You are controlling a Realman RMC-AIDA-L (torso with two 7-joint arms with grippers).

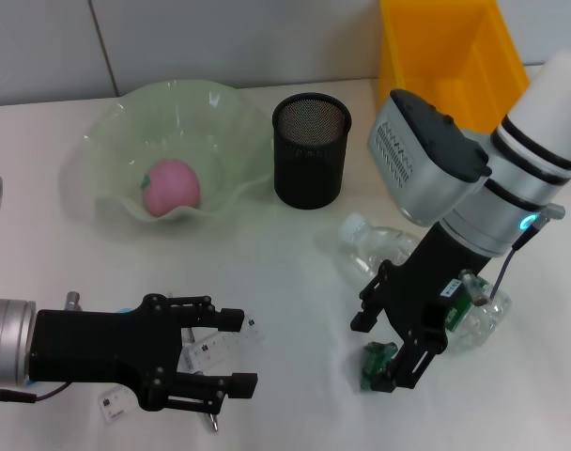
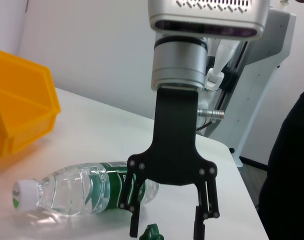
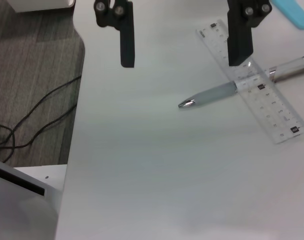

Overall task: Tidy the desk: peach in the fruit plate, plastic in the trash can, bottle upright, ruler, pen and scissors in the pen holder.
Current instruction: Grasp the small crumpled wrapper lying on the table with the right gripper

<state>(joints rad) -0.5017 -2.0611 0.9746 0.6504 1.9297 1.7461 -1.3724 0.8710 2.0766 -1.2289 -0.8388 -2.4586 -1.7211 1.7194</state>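
Note:
The pink peach (image 1: pixel 171 185) lies in the pale green fruit plate (image 1: pixel 107 141). A clear bottle (image 1: pixel 398 258) (image 2: pixel 77 190) lies on its side under my right arm. My right gripper (image 1: pixel 387 346) (image 2: pixel 166 232) hangs open just over a small green plastic scrap (image 1: pixel 378 365) (image 2: pixel 152 233). At the front left, my left gripper (image 1: pixel 243 349) (image 3: pixel 182 60) is open low over the clear ruler (image 1: pixel 220 346) (image 3: pixel 254 85), which lies across the silver pen (image 3: pixel 217 92). A pale blue end (image 3: pixel 292 12) shows beyond them; I cannot tell whether it is the scissors.
The black mesh pen holder (image 1: pixel 310 150) stands right of the plate. A yellow bin (image 1: pixel 455 52) (image 2: pixel 17 110) sits at the back right. The desk's edge (image 3: pixel 77 115) runs close to the ruler, with floor and cables beyond.

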